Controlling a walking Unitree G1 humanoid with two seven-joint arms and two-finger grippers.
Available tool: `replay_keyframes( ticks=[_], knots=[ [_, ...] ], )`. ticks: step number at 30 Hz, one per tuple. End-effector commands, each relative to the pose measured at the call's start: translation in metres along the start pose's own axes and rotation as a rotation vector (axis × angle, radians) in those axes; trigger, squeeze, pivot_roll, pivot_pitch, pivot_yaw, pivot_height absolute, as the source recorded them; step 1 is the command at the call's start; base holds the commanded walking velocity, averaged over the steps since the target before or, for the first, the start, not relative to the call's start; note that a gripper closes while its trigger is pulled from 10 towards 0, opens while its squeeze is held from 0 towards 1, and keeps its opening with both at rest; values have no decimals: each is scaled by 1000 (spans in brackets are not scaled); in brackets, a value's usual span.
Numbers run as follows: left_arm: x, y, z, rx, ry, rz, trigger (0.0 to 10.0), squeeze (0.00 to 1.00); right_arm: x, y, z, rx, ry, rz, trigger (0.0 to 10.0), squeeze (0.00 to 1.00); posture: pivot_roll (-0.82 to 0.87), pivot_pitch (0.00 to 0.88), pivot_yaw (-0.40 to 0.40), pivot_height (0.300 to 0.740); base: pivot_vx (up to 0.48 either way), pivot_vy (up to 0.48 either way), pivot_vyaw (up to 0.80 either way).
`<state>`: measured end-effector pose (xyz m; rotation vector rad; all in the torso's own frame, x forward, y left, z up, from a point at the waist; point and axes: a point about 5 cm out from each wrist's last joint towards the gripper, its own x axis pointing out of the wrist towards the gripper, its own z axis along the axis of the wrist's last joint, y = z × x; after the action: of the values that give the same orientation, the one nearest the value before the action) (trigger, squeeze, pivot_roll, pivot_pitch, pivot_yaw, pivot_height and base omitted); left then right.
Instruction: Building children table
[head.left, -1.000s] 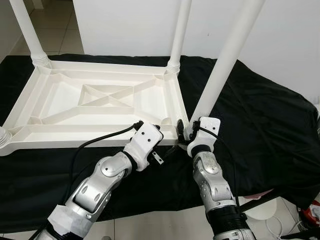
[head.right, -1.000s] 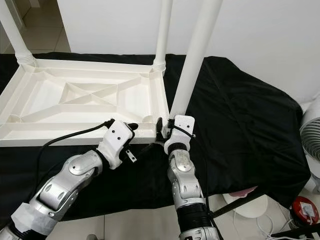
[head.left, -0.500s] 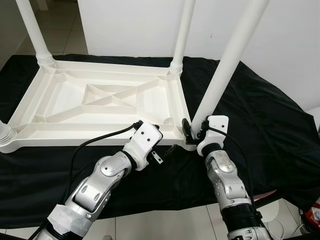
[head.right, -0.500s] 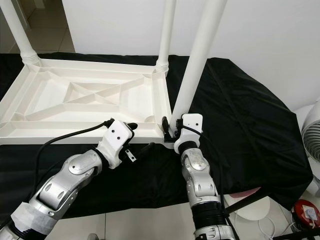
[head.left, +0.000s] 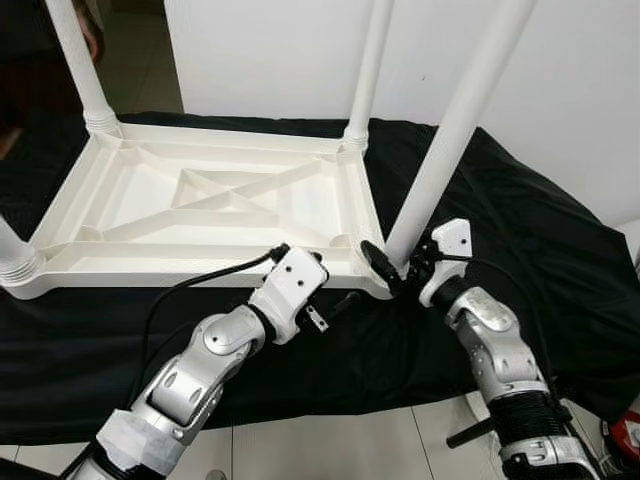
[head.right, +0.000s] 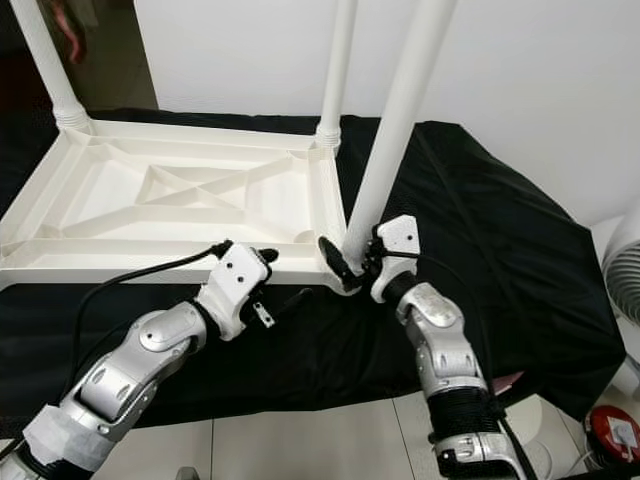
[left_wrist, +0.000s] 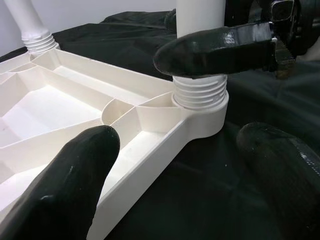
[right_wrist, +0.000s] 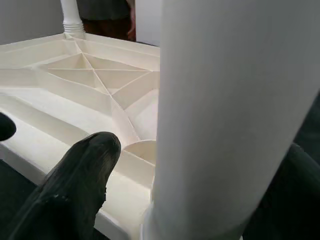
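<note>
A white plastic table top (head.left: 210, 200) lies upside down on a black cloth (head.left: 540, 230). Its near right leg (head.left: 445, 150) stands screwed into the corner's threaded collar (left_wrist: 200, 95). My right gripper (head.left: 400, 262) is open around this leg just above the collar, with one finger (right_wrist: 75, 190) on each side of it. My left gripper (head.left: 338, 298) is open at the table's front rim beside that corner. One of its fingers (left_wrist: 65, 190) hangs over the rim and the other is over the cloth. More legs (head.left: 368, 70) stand at the other corners.
A person stands at the far left, with a hand (head.right: 65, 30) near the far left leg (head.left: 82, 65). A white fan (head.right: 622, 290) and a red object (head.right: 612, 430) are on the floor at the right. A white wall rises behind.
My right wrist has swung from in front of the near right leg round to its right side. The left arm has hardly moved. The camera shifted and a person came into view.
</note>
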<state>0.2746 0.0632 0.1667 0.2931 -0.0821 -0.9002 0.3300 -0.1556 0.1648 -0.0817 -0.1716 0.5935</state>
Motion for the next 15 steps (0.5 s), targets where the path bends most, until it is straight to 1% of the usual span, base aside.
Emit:
replay_keyframes(
  ticks=[1,4,11,12,13,15],
  knots=[
    [0,-11,3,6,-13,-152,10000,0,0,-4,-4,-12,18,25,10000,0,87,46,-71,740,0,0,0],
    [0,-10,3,11,-13,-152,10000,0,3,-6,-6,-37,40,54,10000,0,91,42,-69,740,0,0,0],
    [2,-7,6,16,-19,-150,10000,0,8,-9,-9,-35,62,87,10000,0,95,41,-65,740,0,0,0],
    [2,-7,7,14,-20,-154,10000,0,9,-10,-11,-29,68,98,7882,0,94,41,-63,740,0,0,0],
    [3,-8,7,14,-20,-159,10000,0,9,-10,-12,-26,73,104,4431,0,95,43,-64,740,0,0,0],
    [3,-8,7,14,-20,-162,10000,0,10,-11,-14,-23,76,112,4431,0,96,43,-63,740,0,0,0]
  ],
)
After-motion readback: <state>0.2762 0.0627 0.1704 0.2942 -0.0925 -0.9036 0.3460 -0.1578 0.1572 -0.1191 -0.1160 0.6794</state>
